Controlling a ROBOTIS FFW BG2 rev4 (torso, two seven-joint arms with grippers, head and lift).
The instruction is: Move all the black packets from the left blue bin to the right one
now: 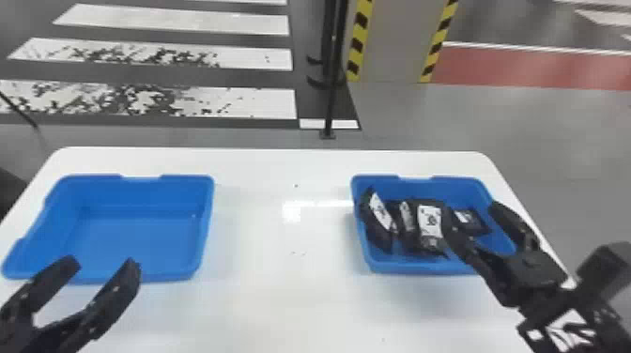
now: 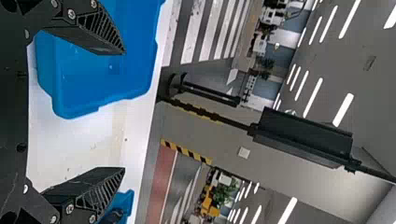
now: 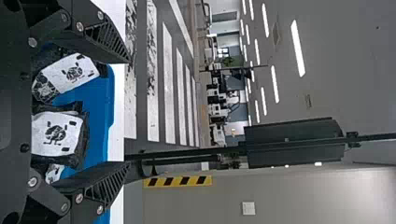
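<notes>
Right gripper [image 1: 471,218] hung spread at 4 o'clock over packets [image 1: 429,223] in right bin [image 1: 408,266], guessing for clean release; left gripper [image 1: 103,262], also spread, sat around 8.

The left bin [image 1: 136,234] and the right bin [image 1: 403,266] sit well apart on the table [image 1: 286,291]. Packets [image 1: 429,223] lie in the right bin. Behind the table stands a pillar [image 1: 392,42].

Black packets [image 1: 429,223] with white labels are lying bunched at differing angles in the right blue bin [image 1: 413,267], while the left blue bin [image 1: 136,234] is showing its bare floor.
</notes>
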